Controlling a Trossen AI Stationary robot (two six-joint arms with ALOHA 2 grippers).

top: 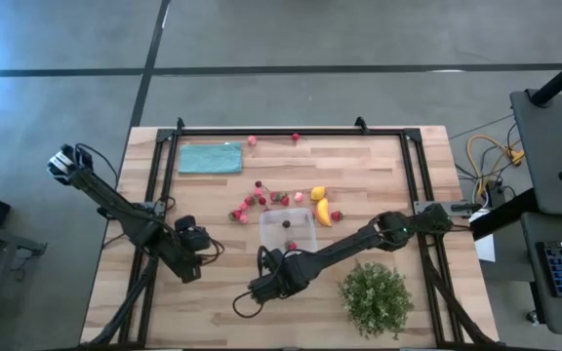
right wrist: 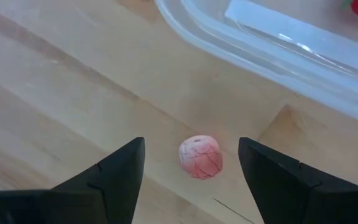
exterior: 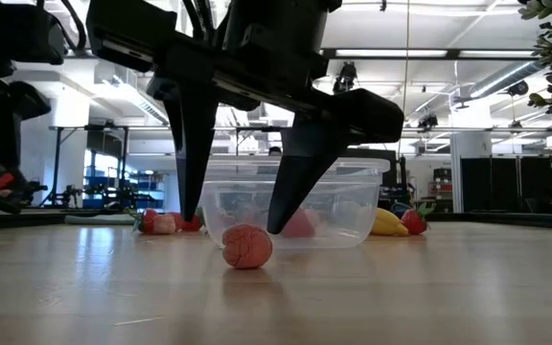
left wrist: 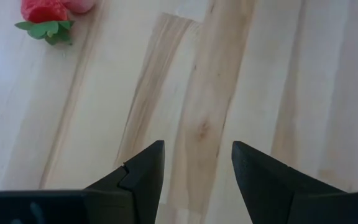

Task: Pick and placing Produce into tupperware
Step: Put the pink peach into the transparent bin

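1. Nearest me on the bench [top: 359, 166] is the green leafy bush [top: 376, 297], off to the near right of the tupperware [top: 288, 231].
2. My right gripper [right wrist: 191, 163] hangs just in front of the tupperware's near wall, jaws spread and holding nothing, fingertips low over the wood.
3. Between those jaws lies one pink berry [right wrist: 200, 156] on the bench, touching neither finger, just short of the tupperware and outside it. The low view shows the same berry [exterior: 247, 246] resting on the wood with the two dark fingers [exterior: 192, 144] standing over it.
4. My left gripper [left wrist: 196, 163] waits well to the left of the tupperware, jaws parted over bare wood and empty; a red strawberry [left wrist: 44, 12] with green leaves lies ahead of it.
5. The tupperware sits upright, lid off, with two small pieces inside, one dark and one red.
6. Just beyond the tupperware's far rim, most of the Produce [top: 259, 199] is scattered: red and pink bits to the far left, a yellow piece [top: 318, 193] and an orange-yellow piece [top: 324, 214] to the far right.
7. Farther still, a teal cloth [top: 210, 157] lies flat at the bench's far left, with two more red bits [top: 252, 140] near the far edge.
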